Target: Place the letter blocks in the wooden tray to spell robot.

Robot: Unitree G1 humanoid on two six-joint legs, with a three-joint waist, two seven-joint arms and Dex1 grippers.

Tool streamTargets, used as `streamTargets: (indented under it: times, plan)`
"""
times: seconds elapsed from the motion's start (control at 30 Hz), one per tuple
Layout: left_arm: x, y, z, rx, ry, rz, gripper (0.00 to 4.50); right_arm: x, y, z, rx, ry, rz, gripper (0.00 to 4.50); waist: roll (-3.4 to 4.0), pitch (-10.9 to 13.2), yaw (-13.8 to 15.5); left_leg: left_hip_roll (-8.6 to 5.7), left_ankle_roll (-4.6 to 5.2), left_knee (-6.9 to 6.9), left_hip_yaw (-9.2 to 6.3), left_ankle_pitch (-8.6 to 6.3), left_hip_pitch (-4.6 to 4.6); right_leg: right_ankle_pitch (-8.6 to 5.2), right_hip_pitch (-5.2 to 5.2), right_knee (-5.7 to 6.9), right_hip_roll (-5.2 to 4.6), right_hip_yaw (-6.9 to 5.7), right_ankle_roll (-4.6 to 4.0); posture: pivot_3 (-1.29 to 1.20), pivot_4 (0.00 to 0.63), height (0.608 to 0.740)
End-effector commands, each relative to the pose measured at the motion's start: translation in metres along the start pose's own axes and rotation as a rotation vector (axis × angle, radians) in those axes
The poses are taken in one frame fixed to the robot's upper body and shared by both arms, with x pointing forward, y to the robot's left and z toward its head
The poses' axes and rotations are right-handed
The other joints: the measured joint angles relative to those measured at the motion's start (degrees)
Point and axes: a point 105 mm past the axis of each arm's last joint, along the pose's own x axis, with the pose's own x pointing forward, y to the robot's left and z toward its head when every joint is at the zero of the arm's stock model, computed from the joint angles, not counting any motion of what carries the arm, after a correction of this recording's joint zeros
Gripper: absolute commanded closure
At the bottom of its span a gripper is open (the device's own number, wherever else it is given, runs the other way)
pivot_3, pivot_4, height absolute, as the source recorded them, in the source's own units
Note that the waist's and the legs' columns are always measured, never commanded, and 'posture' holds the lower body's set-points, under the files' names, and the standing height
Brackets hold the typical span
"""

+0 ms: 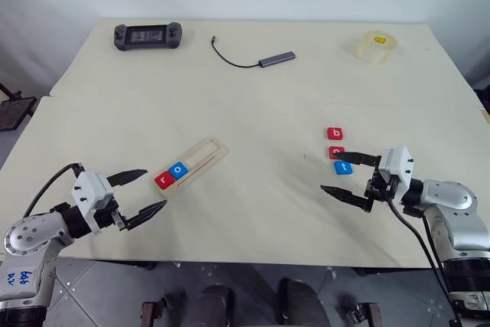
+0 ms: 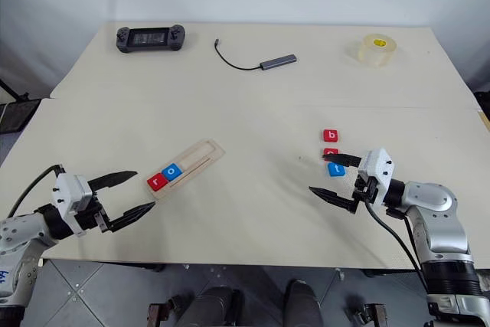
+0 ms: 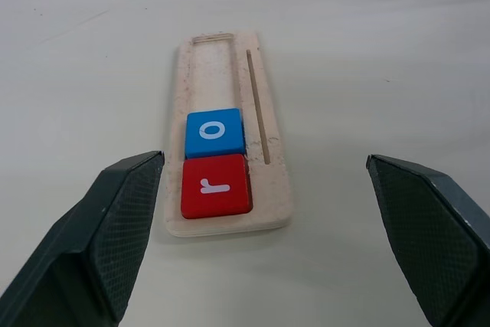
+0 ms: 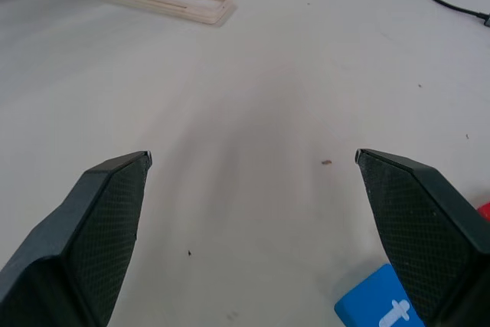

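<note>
The wooden tray [image 1: 200, 158] lies left of the table's middle, holding a red "r" block [image 1: 164, 181] and a blue "o" block [image 1: 179, 169] at its near end. My left gripper [image 1: 142, 194] stands open just in front of that end, nothing between its fingers. Right of centre sit a red "b" block [image 1: 334, 134], a second red block [image 1: 337, 152] partly hidden behind my finger, and a blue "t" block [image 1: 343, 167]. My right gripper [image 1: 350, 178] is open beside the "t" block, which lies by its far finger [image 4: 425, 235].
At the table's far side lie a black handheld console [image 1: 148, 35], a grey USB hub with a black cable [image 1: 276, 58] and a roll of clear tape [image 1: 376, 46]. A seam runs across the table behind the blocks.
</note>
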Motion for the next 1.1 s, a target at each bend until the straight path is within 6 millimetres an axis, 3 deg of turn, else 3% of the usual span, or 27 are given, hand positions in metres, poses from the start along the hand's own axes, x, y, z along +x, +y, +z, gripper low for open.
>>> streamTargets:
  times: [0.03, 0.17, 0.33, 0.63, 0.87, 1.1]
  plan:
    - [0.001, 0.000, 0.003, 0.030, 0.007, -0.003, 0.00, -0.009, -0.005, 0.007, -0.041, -0.010, -0.019, 0.02, 0.00, 0.00, -0.02, 0.03, -0.01, 0.00, 0.03, -0.01, 0.00, 0.00, -0.01, 0.00, 0.03, 0.02, 0.00, 0.00, 0.150, 0.740]
    - [-0.003, 0.002, 0.004, -0.006, -0.036, 0.041, 0.00, -0.007, -0.003, 0.007, -0.034, -0.025, -0.002, 0.02, 0.00, 0.00, -0.07, 0.21, -0.11, 0.00, 0.12, -0.05, 0.02, 0.00, -0.03, -0.07, 0.21, 0.11, 0.00, 0.00, 0.150, 0.740]
    - [-0.029, 0.011, -0.009, -0.038, -0.028, 0.205, 0.00, 0.014, 0.009, 0.022, -0.024, -0.112, 0.066, 0.02, 0.00, 0.00, -0.36, 0.37, -0.23, 0.00, 0.25, -0.10, 0.04, 0.00, -0.09, -0.11, 0.34, 0.18, 0.00, 0.00, 0.150, 0.740]
    - [-0.079, 0.010, -0.040, -0.104, 0.034, 0.394, 0.00, 0.062, 0.041, 0.070, -0.058, -0.290, 0.246, 0.02, -0.01, 0.00, -0.01, 0.58, -0.35, 0.00, 0.46, -0.12, 0.08, 0.00, -0.14, -0.17, 0.42, 0.24, -0.01, 0.00, 0.150, 0.740]
    - [-0.074, 0.001, -0.035, -0.127, 0.008, 0.332, 0.00, 0.061, 0.048, 0.071, -0.059, -0.288, 0.290, 0.02, -0.04, -0.01, 1.17, 0.48, -0.26, 0.00, 0.44, -0.17, 0.06, 0.00, -0.13, -0.20, 0.36, 0.30, -0.01, 0.00, 0.150, 0.740]
    - [-0.031, 0.005, -0.023, -0.118, -0.021, 0.220, 0.00, 0.056, 0.045, 0.070, -0.036, -0.259, 0.294, 0.02, -0.04, -0.02, 1.32, 0.49, -0.27, 0.00, 0.45, -0.17, 0.07, 0.00, -0.14, -0.16, 0.38, 0.30, -0.01, 0.00, 0.150, 0.740]
